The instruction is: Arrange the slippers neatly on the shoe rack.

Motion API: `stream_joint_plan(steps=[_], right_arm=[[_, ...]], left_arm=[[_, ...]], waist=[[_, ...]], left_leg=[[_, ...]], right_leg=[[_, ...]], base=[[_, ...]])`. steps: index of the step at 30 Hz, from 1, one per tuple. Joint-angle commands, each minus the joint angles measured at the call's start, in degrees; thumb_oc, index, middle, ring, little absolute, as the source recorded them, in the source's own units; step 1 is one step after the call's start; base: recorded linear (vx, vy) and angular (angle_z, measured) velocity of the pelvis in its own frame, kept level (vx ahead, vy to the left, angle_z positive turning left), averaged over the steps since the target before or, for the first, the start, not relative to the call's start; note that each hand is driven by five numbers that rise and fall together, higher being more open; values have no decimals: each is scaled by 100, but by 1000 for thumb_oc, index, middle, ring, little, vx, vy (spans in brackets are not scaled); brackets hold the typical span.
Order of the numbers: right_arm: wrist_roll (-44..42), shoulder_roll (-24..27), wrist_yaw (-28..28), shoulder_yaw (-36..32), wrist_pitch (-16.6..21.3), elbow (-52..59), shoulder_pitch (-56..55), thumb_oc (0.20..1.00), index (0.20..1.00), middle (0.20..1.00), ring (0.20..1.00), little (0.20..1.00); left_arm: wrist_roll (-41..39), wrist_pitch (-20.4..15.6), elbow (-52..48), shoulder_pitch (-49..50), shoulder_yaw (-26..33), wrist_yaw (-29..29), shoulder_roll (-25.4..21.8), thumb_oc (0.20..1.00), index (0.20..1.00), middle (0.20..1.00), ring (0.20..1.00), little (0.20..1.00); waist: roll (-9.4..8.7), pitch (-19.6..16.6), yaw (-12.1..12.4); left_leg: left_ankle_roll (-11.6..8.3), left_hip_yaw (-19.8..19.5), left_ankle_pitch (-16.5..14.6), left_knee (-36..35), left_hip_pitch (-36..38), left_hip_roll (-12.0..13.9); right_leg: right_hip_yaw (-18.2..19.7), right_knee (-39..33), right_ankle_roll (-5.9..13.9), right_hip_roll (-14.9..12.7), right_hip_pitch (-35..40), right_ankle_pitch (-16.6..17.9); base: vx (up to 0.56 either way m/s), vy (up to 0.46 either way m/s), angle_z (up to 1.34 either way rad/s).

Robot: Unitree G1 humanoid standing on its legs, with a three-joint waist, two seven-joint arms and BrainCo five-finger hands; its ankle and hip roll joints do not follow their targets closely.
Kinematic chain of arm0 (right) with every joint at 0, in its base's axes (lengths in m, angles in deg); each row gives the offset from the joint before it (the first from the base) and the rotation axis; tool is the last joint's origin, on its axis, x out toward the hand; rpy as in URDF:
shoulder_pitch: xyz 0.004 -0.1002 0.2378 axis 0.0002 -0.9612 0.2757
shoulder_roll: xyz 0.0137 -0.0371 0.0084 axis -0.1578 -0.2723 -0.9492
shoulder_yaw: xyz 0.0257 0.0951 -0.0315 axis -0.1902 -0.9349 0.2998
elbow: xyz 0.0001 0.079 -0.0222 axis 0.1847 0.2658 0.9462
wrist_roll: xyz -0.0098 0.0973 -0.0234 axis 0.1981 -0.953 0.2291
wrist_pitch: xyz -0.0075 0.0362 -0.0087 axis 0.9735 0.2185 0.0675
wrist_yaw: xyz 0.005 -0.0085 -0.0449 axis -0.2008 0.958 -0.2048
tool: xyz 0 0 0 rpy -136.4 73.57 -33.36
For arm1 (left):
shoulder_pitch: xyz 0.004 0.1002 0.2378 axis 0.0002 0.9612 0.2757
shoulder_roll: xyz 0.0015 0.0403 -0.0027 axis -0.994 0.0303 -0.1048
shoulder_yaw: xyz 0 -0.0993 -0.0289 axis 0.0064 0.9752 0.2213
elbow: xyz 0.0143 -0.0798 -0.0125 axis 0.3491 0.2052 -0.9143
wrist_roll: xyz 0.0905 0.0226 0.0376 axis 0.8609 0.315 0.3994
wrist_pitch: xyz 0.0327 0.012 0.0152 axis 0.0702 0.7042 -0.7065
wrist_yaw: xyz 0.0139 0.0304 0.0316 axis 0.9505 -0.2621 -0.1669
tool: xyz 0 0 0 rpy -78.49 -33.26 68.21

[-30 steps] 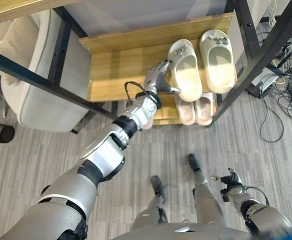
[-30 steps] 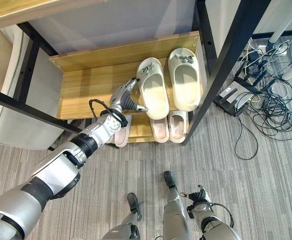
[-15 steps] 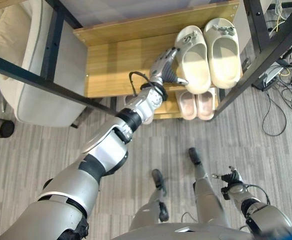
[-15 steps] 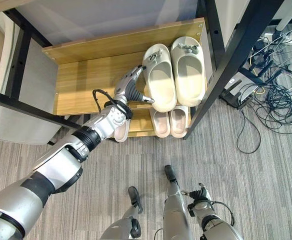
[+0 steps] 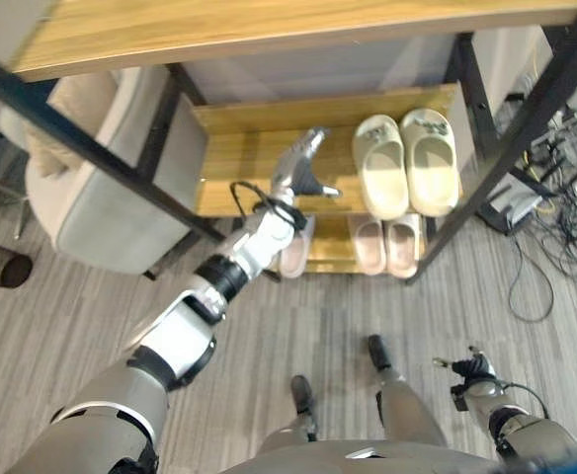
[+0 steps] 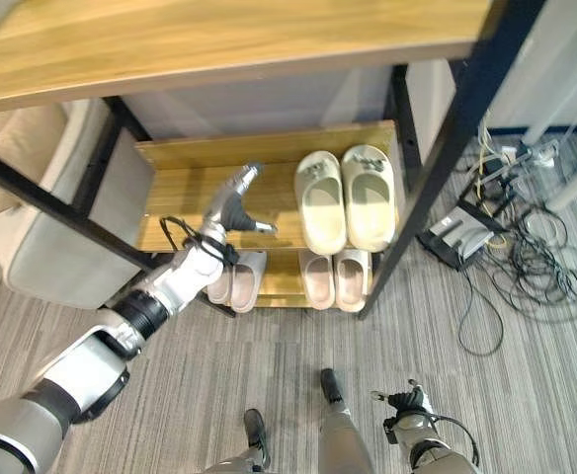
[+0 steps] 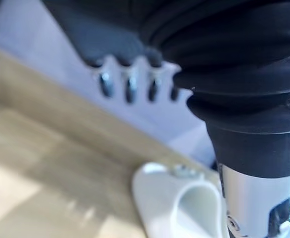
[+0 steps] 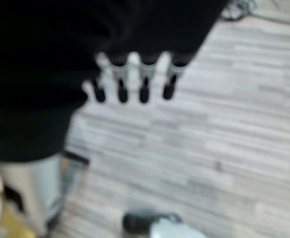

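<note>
- Right hand (image 5: 474, 370): hangs low by the robot's side over the grey plank floor (image 6: 526, 395), fingers straight and relaxed in its wrist view, holding nothing. No risk from it where it is.
- Lower shelf (image 6: 281, 286): two pairs of soft, pale pink slippers sit here, one pair (image 6: 333, 278) under the cream pair, the other (image 6: 237, 279) just beside the left forearm. Judged risk: the forearm passes close over that second pair, so a careless swing of the arm could nudge it out of line or off the front edge.
- Left hand (image 5: 301, 174): raised above the upper shelf (image 5: 239, 178), fingers straight, thumb spread toward the cream slippers, gripping nothing. It is clear of the slippers, with bare board between them.
- Cream slippers (image 5: 405, 163): a rounded, thick-soled foam-like pair with smooth matte skin and small charms near the toes, side by side and touching at the right end of the upper shelf, toes to the back. They look neatly set already.
- Judged risk here: their smooth soles on smooth laminate wood would slide easily, so any sideways brush from thumb or fingers could skew the nearer slipper (image 6: 320, 200) or push the far one against the black post (image 6: 422, 178).
- Frame: the black metal bar (image 5: 81, 128) crosses just beside the left arm, and the top board (image 6: 219, 39) overhangs the shelf; lifting the arm steeply could, I judge, knock against either.
- Beyond: a padded grey chair (image 5: 101, 197) stands at the rack's left end.
</note>
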Motion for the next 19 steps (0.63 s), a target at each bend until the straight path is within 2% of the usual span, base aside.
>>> stream_joint_plan(steps=[1, 3, 5, 6, 7, 13, 17, 18, 19], right_arm=[[-16, -99, 76, -69, -69, -152, -340, 1000, 1000, 1000, 1000, 1000], [-18, -152, 120, -194, -61, -97, -517, 1000, 1000, 1000, 1000, 1000], [-29, -220, 179, -294, -65, -44, -634, 1000, 1000, 1000, 1000, 1000], [-51, -290, 247, -408, -49, -19, -790, 1000, 1000, 1000, 1000, 1000], [-51, -293, 247, -402, -49, -17, -797, 1000, 1000, 1000, 1000, 1000], [-88, -454, 361, -493, -20, 71, -1051, 1000, 1000, 1000, 1000, 1000], [-126, -511, 501, -595, -47, 30, -1247, 1000, 1000, 1000, 1000, 1000], [-136, -516, 600, -650, -76, 0, -1342, 1000, 1000, 1000, 1000, 1000], [-136, -515, 601, -647, -76, 2, -1347, 1000, 1000, 1000, 1000, 1000]], left_arm=[[-234, -443, -257, 131, 502, 295, -204, 1000, 1000, 1000, 1000, 1000], [-490, -593, -779, 752, 640, 525, -330, 1000, 1000, 1000, 1000, 1000], [-764, -819, -1463, 1330, 772, 770, -648, 1000, 1000, 1000, 1000, 1000], [-1048, -934, -1884, 2039, 908, 1120, -765, 1000, 1000, 1000, 1000, 1000], [-1049, -929, -1899, 2055, 914, 1125, -773, 1000, 1000, 1000, 1000, 1000], [-1358, -871, -2153, 3265, 1518, 1463, -837, 1000, 1000, 1000, 1000, 1000], [-2385, -618, -1822, 4141, 1966, 1927, -563, 1000, 1000, 1000, 1000, 1000], [-2688, -461, -1514, 4512, 2103, 2186, -494, 1000, 1000, 1000, 1000, 1000], [-2689, -462, -1513, 4516, 2104, 2188, -494, 1000, 1000, 1000, 1000, 1000]], waist=[[-238, -267, 54], [-325, -332, 123], [-423, -416, 173], [-549, -563, 274], [-552, -559, 271], [-828, -740, 471], [-976, -756, 580], [-1032, -781, 605], [-1031, -778, 604]], left_leg=[[-189, -412, -96, 68, 77, -30], [-172, -400, -148, 69, 294, -31], [-158, -406, -221, 55, 516, -39], [-153, -391, -324, 28, 777, -15], [-153, -390, -327, 28, 790, -15], [-111, -424, -498, 28, 1050, -62], [-48, -495, -524, 28, 1161, -120], [-19, -513, -551, 28, 1231, -149], [-19, -512, -554, 28, 1239, -149]], right_leg=[[-595, -276, 572, -427, 583, -227], [-669, -346, 590, -435, 836, -219], [-733, -426, 607, -420, 1086, -224], [-825, -559, 632, -426, 1413, -227], [-825, -567, 633, -426, 1429, -225], [-935, -815, 677, -432, 1772, -121], [-964, -849, 678, -473, 1933, -85], [-950, -848, 682, -487, 2016, -87], [-950, -851, 683, -487, 2026, -87]], base=[[-11, 69, 16], [-9, 93, 10], [38, 119, 7], [46, 126, 14], [19, 145, 17], [-38, 92, 9], [-15, 76, 8], [32, 52, 12], [28, 59, 10]])
